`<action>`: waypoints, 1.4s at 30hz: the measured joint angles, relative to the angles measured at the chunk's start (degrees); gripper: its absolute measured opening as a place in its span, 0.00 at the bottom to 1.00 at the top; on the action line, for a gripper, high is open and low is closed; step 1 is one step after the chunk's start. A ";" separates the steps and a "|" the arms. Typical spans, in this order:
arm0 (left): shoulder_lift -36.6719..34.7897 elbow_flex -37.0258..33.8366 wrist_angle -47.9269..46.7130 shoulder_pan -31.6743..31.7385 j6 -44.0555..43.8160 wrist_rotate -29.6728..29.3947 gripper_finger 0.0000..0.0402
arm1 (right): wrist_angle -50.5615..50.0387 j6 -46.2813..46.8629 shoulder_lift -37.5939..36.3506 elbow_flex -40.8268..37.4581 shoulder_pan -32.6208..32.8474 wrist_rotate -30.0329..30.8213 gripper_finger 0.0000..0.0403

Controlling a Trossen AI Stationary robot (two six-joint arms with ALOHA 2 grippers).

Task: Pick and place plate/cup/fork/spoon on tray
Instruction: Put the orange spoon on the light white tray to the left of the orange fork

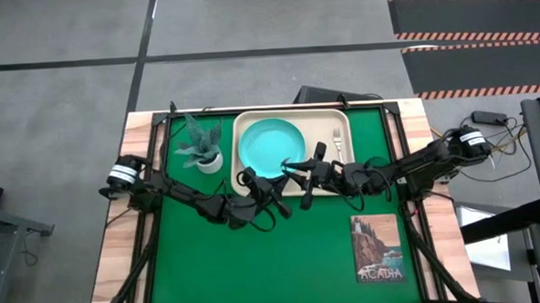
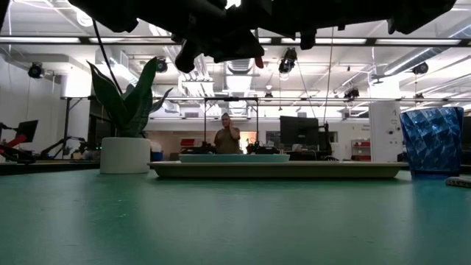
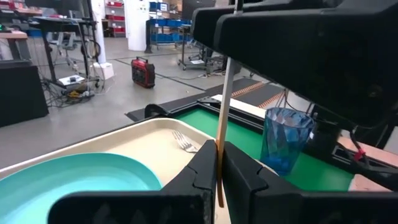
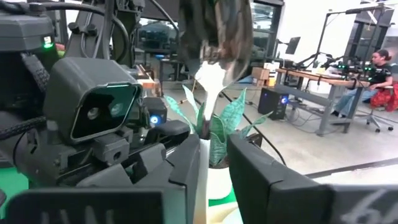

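High view: both grippers meet over the tray's [image 1: 242, 139] near rim.
Left gripper [image 1: 285, 180]: fingers clamped on the spoon [image 3: 221, 134] handle.
Right gripper [image 1: 300, 171]: fingers closing on the same spoon.
Plate [image 1: 272, 145]: on tray, beyond the left gripper.
Fork [image 1: 337, 140]: on tray, beyond the right gripper.

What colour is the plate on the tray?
Plain turquoise; the plate on the beige tray shows best in the high view.
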 joint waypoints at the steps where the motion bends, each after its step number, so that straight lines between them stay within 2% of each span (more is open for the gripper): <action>1: 0.00 0.00 -0.01 0.00 -0.02 0.43 0.00 | -0.28 0.00 -0.01 0.00 0.00 -0.11 0.15; 8: 0.62 0.00 0.07 -0.15 -0.04 1.20 0.00 | -1.11 -0.21 -0.04 0.00 0.07 -1.17 0.04; 18: 0.70 -0.02 0.00 -0.20 0.03 1.37 0.00 | -1.74 -0.24 -0.30 -0.02 0.04 -1.86 0.03; 29: 0.76 0.00 0.02 -0.26 0.31 2.54 0.00 | -10.04 2.94 -5.20 -0.02 -0.06 -4.71 0.02; 42: 0.76 -0.13 -0.22 -0.33 0.22 1.67 0.04 | -11.57 3.47 -6.12 -0.02 -0.13 -4.17 0.02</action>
